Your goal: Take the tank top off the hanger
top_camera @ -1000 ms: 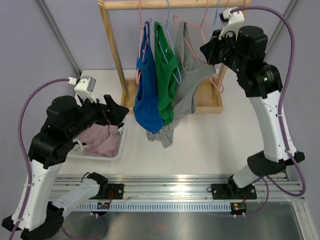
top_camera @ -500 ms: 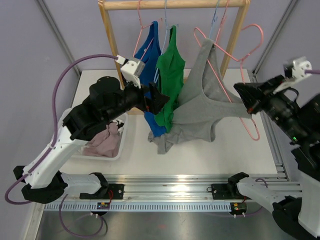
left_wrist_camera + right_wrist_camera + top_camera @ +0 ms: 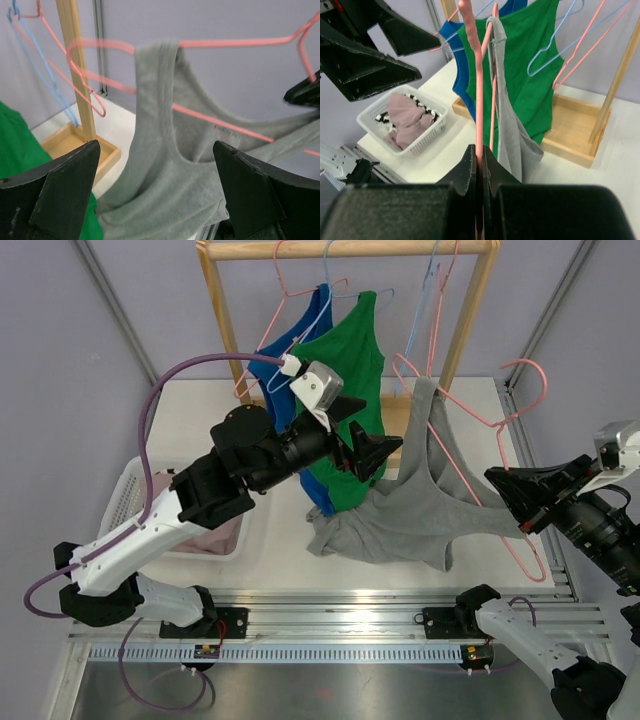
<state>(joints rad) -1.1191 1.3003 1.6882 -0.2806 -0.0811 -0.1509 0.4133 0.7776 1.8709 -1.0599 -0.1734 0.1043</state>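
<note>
Grey tank top hangs on pink hanger, near side of wooden rack, just right of green top, over table. Open room toward right table edge. My right pincer clamped together on hanger wire. My left pincer spread wide, holding nothing, facing tank top strap.

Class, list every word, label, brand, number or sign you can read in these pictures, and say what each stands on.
No text is readable.
A printed mark inside the neck of the grey tank top: too small and blurred to read.
</note>
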